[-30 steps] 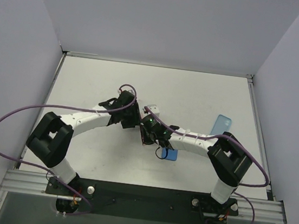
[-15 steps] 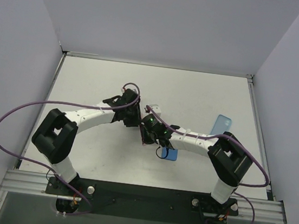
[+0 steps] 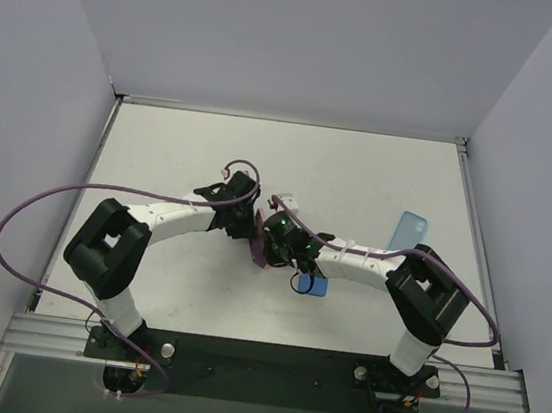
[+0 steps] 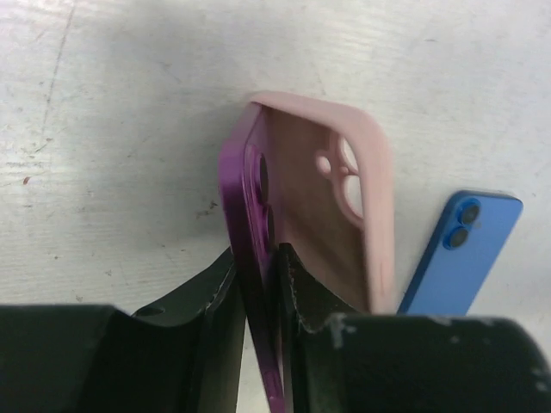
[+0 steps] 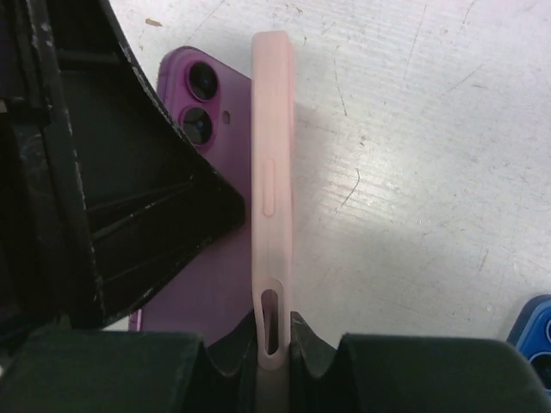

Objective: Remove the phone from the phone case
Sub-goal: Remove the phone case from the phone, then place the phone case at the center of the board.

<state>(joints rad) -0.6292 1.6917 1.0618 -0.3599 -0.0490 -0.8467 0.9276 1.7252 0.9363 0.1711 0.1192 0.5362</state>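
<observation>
Edges pinched: left gripper [image 4: 259, 268], phone [image 4: 240, 194]; right gripper [image 5: 269, 334], case [image 5: 271, 155].

The scuffed white table [image 3: 162, 152] carries a blue phone [image 3: 317, 286] and a pale-blue flat item [image 3: 410, 230].

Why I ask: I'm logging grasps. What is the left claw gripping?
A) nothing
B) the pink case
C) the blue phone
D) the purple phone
D: in the left wrist view the left claw is shut on the edge of the purple phone, with the pink case beside it, pinched by the right claw.
</observation>
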